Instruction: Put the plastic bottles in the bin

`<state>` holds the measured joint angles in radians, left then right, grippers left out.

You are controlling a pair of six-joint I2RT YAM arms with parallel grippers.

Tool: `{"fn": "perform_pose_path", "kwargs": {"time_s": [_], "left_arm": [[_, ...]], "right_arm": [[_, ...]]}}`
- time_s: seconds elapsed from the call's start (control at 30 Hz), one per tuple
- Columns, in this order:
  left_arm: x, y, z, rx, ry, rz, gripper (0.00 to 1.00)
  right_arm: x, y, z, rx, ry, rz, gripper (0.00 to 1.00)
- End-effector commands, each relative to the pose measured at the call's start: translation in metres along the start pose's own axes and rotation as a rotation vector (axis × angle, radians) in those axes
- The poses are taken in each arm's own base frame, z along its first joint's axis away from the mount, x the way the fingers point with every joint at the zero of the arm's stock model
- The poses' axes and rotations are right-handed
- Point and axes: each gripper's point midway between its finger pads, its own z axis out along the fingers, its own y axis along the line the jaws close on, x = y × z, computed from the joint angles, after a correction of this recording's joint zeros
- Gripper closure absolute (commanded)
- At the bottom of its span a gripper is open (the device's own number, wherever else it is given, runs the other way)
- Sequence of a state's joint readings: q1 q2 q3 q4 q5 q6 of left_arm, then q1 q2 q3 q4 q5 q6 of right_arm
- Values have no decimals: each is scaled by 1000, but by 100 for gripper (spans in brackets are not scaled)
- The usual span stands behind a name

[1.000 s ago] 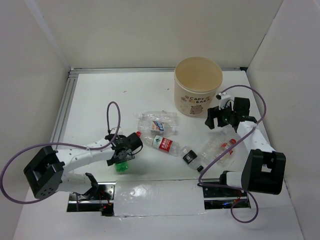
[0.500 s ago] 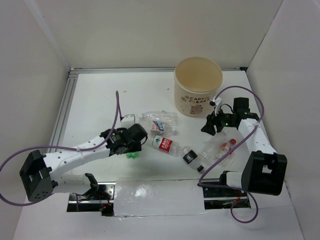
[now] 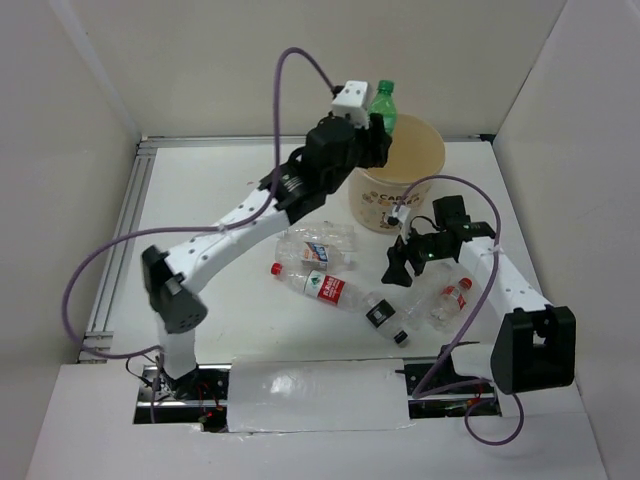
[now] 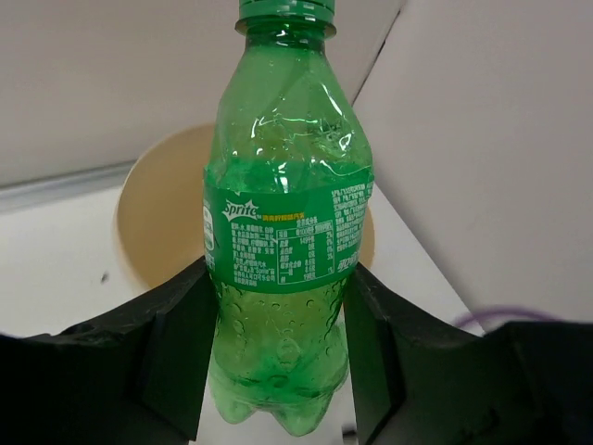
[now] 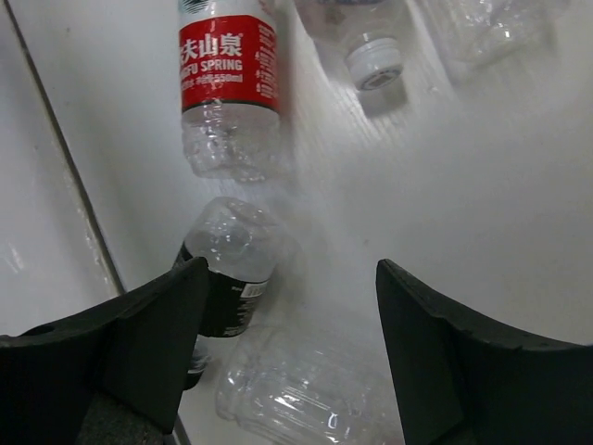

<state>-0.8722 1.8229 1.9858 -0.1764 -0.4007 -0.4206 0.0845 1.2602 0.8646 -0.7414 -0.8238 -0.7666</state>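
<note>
White walls box in a white table point(image 3: 200, 190), and the bin point(image 3: 385, 205) stands towards its far side. The left gripper point(image 4: 278, 362) is clamped on the lower body of the green bottle point(image 4: 283, 213). It holds the bottle upright, cap up, raised at the bin's near-left rim. That height looks chosen so the bottle clears the wall and can drop into the open mouth, which shows behind it in the wrist view.

The right gripper point(image 5: 287, 343) hangs low over the table with its jaws spread wide and nothing between them, probably lining up a pick. The black-labelled bottle point(image 5: 227, 278) lies on its side just ahead of the left finger. A crumpled clear bottle point(image 5: 296, 394) lies nearer, in the gap. The red-labelled bottle point(image 5: 227, 83) lies farther ahead.
</note>
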Motion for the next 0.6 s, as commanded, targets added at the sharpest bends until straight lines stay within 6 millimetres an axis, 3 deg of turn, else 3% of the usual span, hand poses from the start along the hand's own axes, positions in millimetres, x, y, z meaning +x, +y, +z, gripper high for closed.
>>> {"fn": "perform_pose_path", "kwargs": {"time_s": [0.0,0.03,0.07,0.17,0.23,0.27,0.37,0.4,0.43,0.53,0.57], "left_arm": [[-25,-11,45,59,-110,39,93],[3,-8,69,35,-72,42,89],[-8,-13,73,45,-103,31,85],[16,6,95,-1,-77,14,70],[27,13,102,-6,-64,0,54],[37,14,107,-10,-51,-8,38],[50,16,117,-1,-15,-12,17],[37,10,115,21,-37,-20,9],[43,11,117,18,-29,-18,6],[30,9,106,30,-37,-12,0],[8,8,94,29,-74,-9,0]], "right_arm": [[-18,11,-10,19,34,26,20],[-23,13,-11,14,34,16,19],[-21,17,-5,-1,60,16,19],[-10,25,6,3,163,45,14],[-11,13,7,69,183,63,11],[-16,13,11,73,202,35,10],[-6,16,18,59,295,41,3],[-3,19,23,49,324,14,3],[8,17,27,55,381,17,3],[17,21,37,46,462,-24,2],[20,21,39,46,481,-31,2]]}}
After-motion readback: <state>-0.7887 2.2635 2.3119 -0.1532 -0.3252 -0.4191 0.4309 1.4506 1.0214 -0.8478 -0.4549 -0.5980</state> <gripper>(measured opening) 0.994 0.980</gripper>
